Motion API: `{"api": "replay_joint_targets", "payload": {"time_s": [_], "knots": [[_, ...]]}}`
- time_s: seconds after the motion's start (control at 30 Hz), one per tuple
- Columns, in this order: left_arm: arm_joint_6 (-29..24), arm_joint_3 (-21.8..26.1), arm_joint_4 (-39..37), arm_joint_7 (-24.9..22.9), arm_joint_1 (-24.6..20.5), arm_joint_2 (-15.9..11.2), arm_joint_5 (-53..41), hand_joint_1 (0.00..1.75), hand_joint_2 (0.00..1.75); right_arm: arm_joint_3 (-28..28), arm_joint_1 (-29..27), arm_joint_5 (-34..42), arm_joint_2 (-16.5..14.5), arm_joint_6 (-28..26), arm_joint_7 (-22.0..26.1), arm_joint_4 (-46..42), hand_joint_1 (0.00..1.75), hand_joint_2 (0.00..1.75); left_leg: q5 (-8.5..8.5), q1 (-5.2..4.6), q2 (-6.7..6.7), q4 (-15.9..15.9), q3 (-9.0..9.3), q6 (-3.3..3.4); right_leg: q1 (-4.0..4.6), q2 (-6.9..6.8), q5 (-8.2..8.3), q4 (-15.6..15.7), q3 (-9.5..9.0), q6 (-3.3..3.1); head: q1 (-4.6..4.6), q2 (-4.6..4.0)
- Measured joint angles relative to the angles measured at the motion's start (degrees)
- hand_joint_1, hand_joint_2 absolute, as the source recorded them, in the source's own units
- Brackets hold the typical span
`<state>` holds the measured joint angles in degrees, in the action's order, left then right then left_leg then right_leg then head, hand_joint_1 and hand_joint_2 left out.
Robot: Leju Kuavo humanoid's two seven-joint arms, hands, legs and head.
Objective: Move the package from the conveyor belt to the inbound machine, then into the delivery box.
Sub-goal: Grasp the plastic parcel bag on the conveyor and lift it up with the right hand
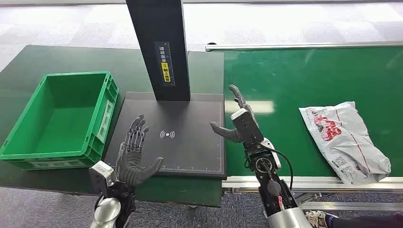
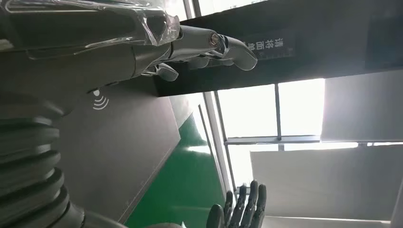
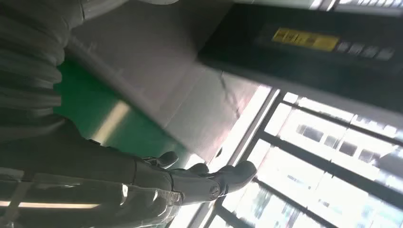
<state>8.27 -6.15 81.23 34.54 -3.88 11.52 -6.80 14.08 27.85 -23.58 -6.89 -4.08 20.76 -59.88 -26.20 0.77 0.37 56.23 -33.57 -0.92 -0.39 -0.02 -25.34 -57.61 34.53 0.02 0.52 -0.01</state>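
Package [image 1: 345, 141] on conveyor belt [image 1: 285, 80], both hands [image 1: 138, 156] [image 1: 240, 121] spread, holding nothing, green crate [image 1: 62, 118] left.

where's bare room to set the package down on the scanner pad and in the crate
The black scanner pad is bare between the left robot hand and right robot hand, in front of the black post. The green crate is empty. The package lies alone on the belt.
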Motion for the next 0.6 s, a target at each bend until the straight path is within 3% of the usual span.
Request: {"api": "replay_joint_targets", "payload": {"time_s": [0.23, 0.4, 0.6], "knots": [[-0.43, 0.97, 0.98, 0.01, 0.06, -0.1, 0.38, 0.0, 1.75, -2.62, 6.11, -9.68, 4.68, -1.49, -2.54, 5.43, 0.0, 1.75, 0.03, -0.04, -0.01, 0.02, 0.02, 0.04, -0.05, 0.0, 0.03, 0.0, -0.01, 0.0, -0.01, -0.01], [-5.04, 2.01, 3.49, 0.3, 2.09, -0.35, -0.6, 0.0, 1.75, -4.14, 12.74, -18.4, 11.23, -6.43, -5.02, 14.49, 0.0, 1.75, 0.03, -0.05, -0.15, 0.04, -0.01, 0.05, -0.06, -0.14, 0.03, 0.0, -0.01, 0.02, -0.01, -0.01], [-6.21, 2.34, 4.97, 1.5, 4.5, -0.56, 0.77, 0.0, 1.75, -4.54, 17.41, -24.74, 19.14, -9.22, -8.24, 23.6, 0.0, 1.75, 0.0, -0.09, -0.22, 0.04, -0.05, 0.1, -0.11, -0.2, 0.02, 0.02, -0.01, 0.04, -0.02, 0.0]]}}
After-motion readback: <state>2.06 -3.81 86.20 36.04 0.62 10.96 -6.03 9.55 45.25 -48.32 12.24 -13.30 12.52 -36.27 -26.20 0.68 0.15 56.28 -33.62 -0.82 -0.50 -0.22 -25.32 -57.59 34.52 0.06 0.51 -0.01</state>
